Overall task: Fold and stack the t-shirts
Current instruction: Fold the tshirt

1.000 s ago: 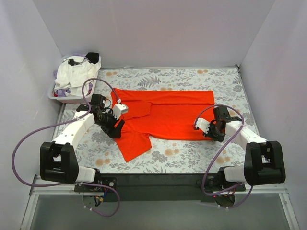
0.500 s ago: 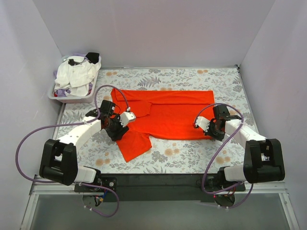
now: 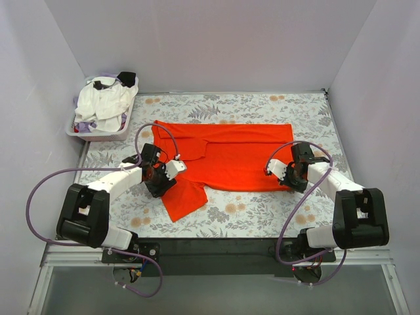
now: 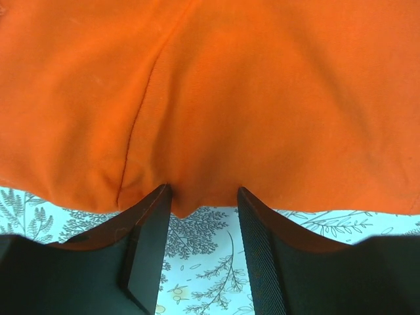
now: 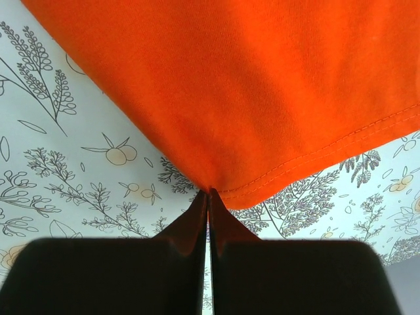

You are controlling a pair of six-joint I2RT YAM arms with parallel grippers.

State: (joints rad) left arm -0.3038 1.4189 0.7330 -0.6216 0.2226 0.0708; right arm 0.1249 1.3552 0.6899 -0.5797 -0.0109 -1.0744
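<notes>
A bright orange-red t-shirt (image 3: pixel 230 157) lies spread flat on the floral cloth, one sleeve (image 3: pixel 184 200) pointing toward the near edge. My left gripper (image 3: pixel 158 183) is at the shirt's left edge, where the sleeve joins the body. In the left wrist view it (image 4: pixel 202 197) is open, with the shirt's edge (image 4: pixel 190 200) bulging between the fingertips. My right gripper (image 3: pixel 291 182) is at the shirt's near right corner. In the right wrist view it (image 5: pixel 209 191) is shut on the hem corner (image 5: pixel 262 177). White t-shirts (image 3: pixel 98 105) lie heaped in a basket at the back left.
The grey-and-orange floral cloth (image 3: pixel 262 210) covers the table. The white basket (image 3: pixel 82 134) stands at the back left corner, on the cloth. Pale walls close in the left, back and right sides. Purple cables loop from both arms.
My left gripper has moved down toward the table by the sleeve joint. The right gripper has hardly moved and still holds the corner.
</notes>
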